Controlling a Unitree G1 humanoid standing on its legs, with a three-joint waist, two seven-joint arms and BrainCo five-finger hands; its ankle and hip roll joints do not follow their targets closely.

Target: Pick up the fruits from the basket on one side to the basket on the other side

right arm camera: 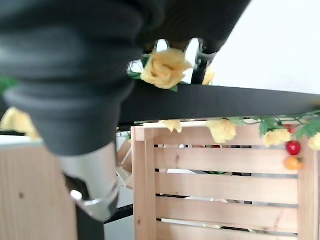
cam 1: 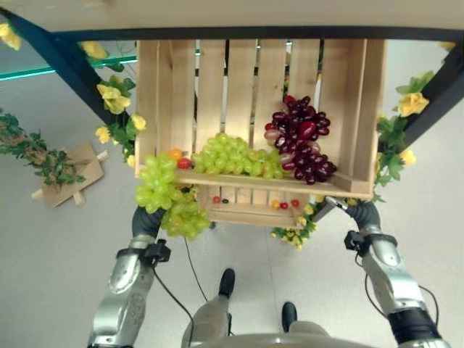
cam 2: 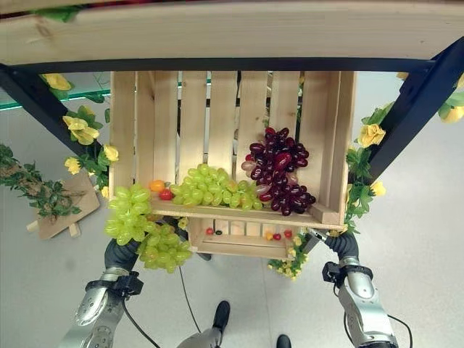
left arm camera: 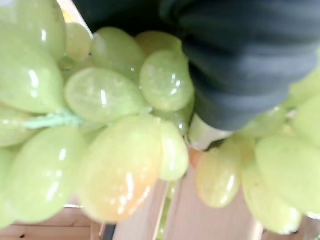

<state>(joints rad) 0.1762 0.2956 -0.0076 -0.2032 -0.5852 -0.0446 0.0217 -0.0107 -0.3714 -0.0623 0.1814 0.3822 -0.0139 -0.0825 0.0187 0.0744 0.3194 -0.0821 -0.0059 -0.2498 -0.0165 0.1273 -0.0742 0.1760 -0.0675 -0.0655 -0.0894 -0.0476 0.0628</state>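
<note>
The robot's left hand [left arm camera: 240, 60] is raised at the near left corner of a pale slatted wooden crate [cam 1: 362, 109]. Its dark ribbed cover sits among a bunch of glossy, oval, pale green grapes [cam 1: 165, 196], and its fingers are hidden behind the fruit, gripping the bunch, so it cannot be told how far they are curled. This bunch hangs over the crate's near left edge and down outside it, in front of the left arm.

The robot's right hand [right arm camera: 95, 190] is at the near right, below the crate's right corner. Its dark ribbed cover and one silver finger show in the right wrist view, but how far the fingers are open cannot be told, and no fruit is seen against it.

Inside the crate lie four things to count: one second bunch of round, smooth green grapes [cam 1: 235, 154] along the near edge, one bunch of shiny dark red and purple grapes [cam 1: 301, 138] to its right, and beside the green bunch on the left one small orange fruit [cam 1: 175, 154] touching one small red fruit [cam 1: 184, 163].

Below the crate is a lower slatted wooden shelf [cam 1: 243, 212] with several tiny red and orange round fruits [cam 1: 284, 205]. Black metal frame bars [cam 1: 61, 54] run at left and right, wound with yellow fabric roses [cam 1: 110, 96] and green leaves.
</note>
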